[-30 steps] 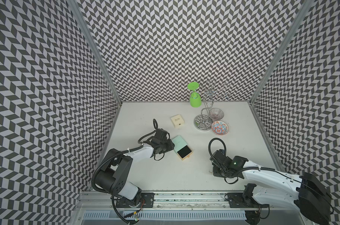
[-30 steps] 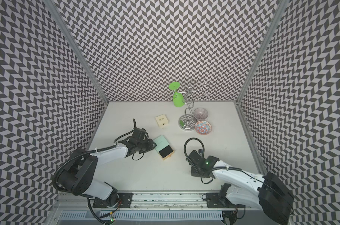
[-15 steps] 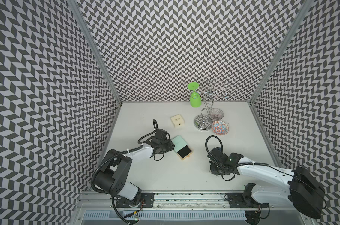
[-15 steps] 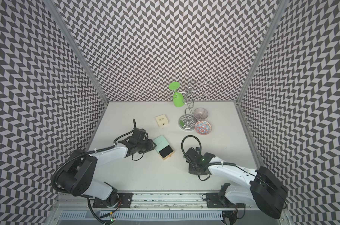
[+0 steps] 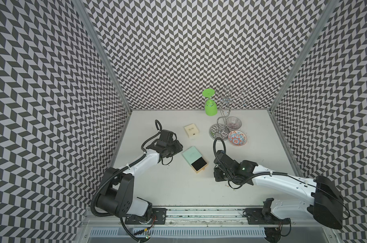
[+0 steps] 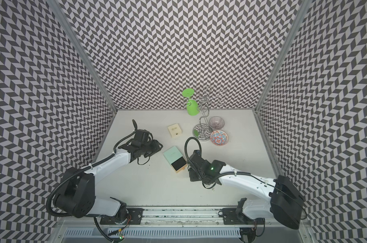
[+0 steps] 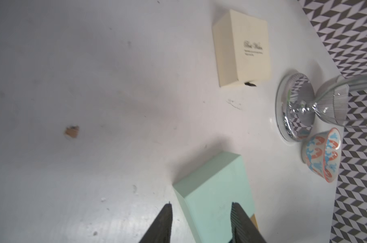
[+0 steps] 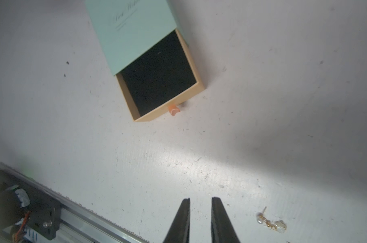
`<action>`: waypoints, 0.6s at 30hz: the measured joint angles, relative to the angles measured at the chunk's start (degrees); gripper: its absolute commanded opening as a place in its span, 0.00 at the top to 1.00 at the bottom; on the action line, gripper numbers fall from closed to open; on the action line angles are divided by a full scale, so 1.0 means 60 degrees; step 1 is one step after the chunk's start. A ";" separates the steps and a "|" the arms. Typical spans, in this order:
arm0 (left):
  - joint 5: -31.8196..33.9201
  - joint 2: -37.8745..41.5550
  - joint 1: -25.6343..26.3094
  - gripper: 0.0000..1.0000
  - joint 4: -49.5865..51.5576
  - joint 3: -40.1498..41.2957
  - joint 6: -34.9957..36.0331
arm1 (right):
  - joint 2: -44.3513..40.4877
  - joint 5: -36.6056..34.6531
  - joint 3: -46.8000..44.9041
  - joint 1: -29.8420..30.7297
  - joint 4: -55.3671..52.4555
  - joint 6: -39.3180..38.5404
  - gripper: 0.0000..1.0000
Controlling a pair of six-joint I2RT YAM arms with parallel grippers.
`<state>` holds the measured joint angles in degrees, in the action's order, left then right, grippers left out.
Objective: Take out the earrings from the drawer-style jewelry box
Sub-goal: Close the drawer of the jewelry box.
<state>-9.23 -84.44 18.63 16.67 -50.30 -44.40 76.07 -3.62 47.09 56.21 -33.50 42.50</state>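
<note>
On jewelry box (image 8: 134,31), blurred cursive script

Earring (image 8: 271,222) near right gripper (image 8: 200,199) (drawer (image 8: 157,77) open)

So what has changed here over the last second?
The right gripper moved toward the open drawer box; its jaws are empty, an earring lying on the table beside them. The left gripper rose and moved aside; the box stayed put.
</note>
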 measured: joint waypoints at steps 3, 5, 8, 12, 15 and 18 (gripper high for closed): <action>-0.0117 -0.0951 -0.0412 0.63 0.0102 -0.0579 0.0219 | 0.0692 0.0353 -0.0004 0.0109 0.0554 -0.0157 0.79; -0.0259 -0.1519 -0.0415 0.66 0.0076 -0.0918 0.0404 | 0.1049 0.0474 0.0000 0.0113 0.0867 -0.0237 0.79; -0.0535 -0.2080 -0.0350 0.68 0.0011 -0.1122 0.0667 | 0.1588 0.0510 0.0091 0.0113 0.1184 -0.0393 0.79; -0.0856 -0.2484 -0.0222 0.69 -0.0106 -0.1137 0.0892 | 0.2331 0.0506 0.0382 0.0033 0.1570 -0.0579 0.79; -0.0962 -0.2641 -0.0036 0.69 -0.0157 -0.1177 0.1042 | 0.2718 0.0495 0.0586 -0.0026 0.1759 -0.0736 0.79; -0.1075 -0.2841 0.0109 0.69 -0.0251 -0.1264 0.1162 | 0.3020 0.0470 0.0801 -0.0127 0.1894 -0.0882 0.79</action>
<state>-15.68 -101.49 19.29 15.16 -57.89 -37.43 94.19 -0.80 51.90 55.44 -22.13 37.21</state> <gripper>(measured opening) 0.314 0.209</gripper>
